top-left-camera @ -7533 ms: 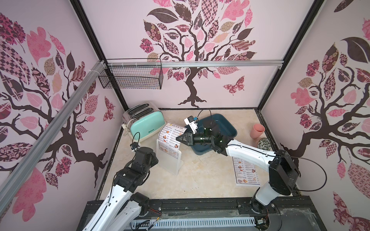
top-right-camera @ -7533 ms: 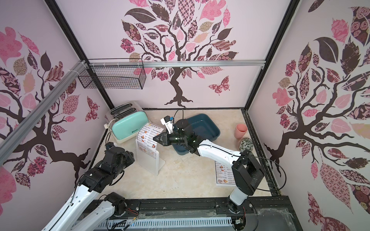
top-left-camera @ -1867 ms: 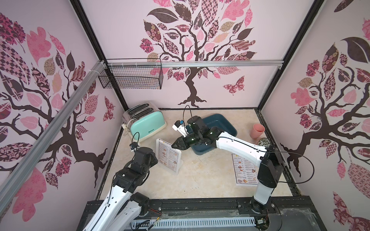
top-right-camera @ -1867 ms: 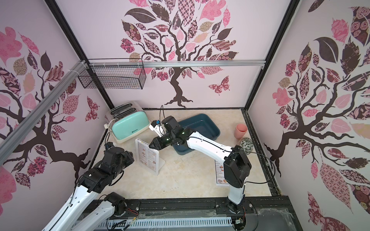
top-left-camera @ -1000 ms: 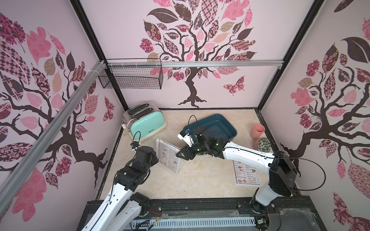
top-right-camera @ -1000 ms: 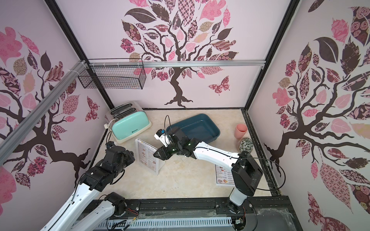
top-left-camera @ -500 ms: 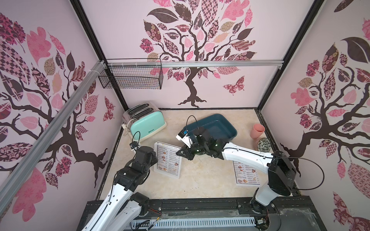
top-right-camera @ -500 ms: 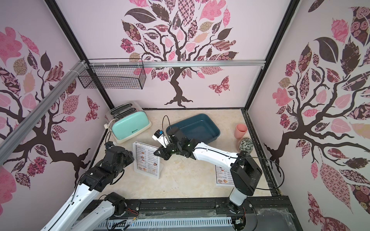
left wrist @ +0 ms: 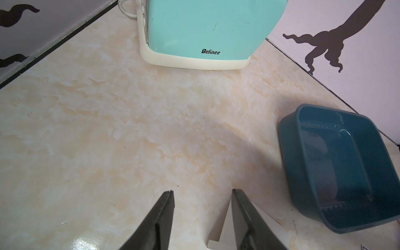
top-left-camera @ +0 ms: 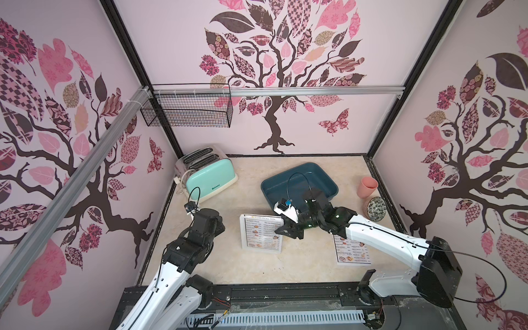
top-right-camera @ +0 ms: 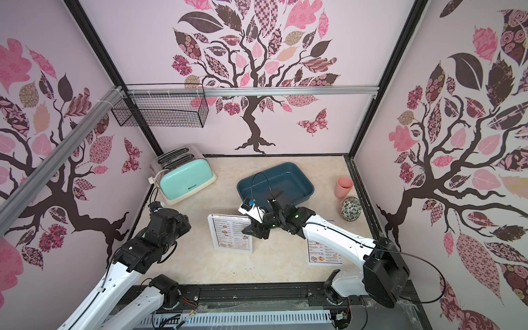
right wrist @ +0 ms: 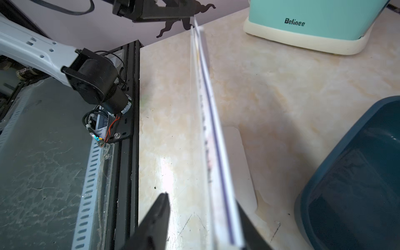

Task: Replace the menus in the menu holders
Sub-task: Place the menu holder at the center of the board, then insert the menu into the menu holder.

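The right fingers (right wrist: pixel 155 218) stand apart astride an edge of the holder (top-left-camera: pixel 261 237), menu (top-right-camera: pixel 232 235) inside; spare menu (top-left-camera: pixel 353 251) flat on the counter (top-left-camera: pixel 300 265) to the right of them; left fingers (left wrist: pixel 160 220) spread, empty, well apart from it.

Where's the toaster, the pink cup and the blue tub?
toaster (top-left-camera: pixel 210 180), in a top view, on its mint green side.
pink cup (top-left-camera: pixel 367 188), in a top view, on its outer wall.
blue tub (top-left-camera: pixel 318 178), in a top view, on its bare inside.
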{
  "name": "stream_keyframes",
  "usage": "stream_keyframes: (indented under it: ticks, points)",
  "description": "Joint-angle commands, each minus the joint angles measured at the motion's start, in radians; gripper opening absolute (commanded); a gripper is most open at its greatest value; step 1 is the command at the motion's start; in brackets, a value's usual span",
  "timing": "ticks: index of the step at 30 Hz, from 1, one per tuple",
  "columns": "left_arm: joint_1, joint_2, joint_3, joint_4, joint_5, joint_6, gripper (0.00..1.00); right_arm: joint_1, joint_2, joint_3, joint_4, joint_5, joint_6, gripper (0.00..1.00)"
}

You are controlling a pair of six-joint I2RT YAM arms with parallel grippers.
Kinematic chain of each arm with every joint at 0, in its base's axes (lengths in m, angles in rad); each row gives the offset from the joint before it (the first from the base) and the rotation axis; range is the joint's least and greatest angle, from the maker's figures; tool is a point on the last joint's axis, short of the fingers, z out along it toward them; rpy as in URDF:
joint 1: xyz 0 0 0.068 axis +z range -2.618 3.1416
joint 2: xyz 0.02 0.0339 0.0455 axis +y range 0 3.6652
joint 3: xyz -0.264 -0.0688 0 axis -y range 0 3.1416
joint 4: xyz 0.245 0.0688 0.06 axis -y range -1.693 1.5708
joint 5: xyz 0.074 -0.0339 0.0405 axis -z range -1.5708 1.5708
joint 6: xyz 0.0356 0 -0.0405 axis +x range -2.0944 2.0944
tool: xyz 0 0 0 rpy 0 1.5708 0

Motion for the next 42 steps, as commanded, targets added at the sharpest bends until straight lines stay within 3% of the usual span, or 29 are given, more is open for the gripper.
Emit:
stream_keyframes:
  ticks: [1,5,10,12,15,22,42]
  points:
    - [0.016,0.01,-0.004,0.049,-0.012,0.06,0.51,-0.002,-0.057,0.036,-0.036,0.005,-0.04,0.69]
    - [0.093,0.052,0.006,0.106,0.058,0.103,0.52,-0.028,-0.135,0.087,-0.035,0.078,0.065,0.77]
    - [0.112,0.096,0.017,0.142,0.103,0.131,0.52,-0.015,-0.056,0.229,-0.066,0.349,0.488,0.65]
    - [0.112,0.101,0.017,0.142,0.114,0.125,0.51,0.019,0.013,0.326,-0.161,0.445,0.582,0.63]
    - [0.112,0.09,0.008,0.143,0.117,0.109,0.51,0.101,0.093,0.44,-0.266,0.581,0.601,0.66]
    - [0.113,0.064,-0.002,0.121,0.113,0.099,0.51,0.139,0.207,0.533,-0.353,0.674,0.642,0.67]
    - [0.112,0.037,-0.008,0.099,0.093,0.096,0.51,0.187,0.244,0.569,-0.375,0.729,0.588,0.7]
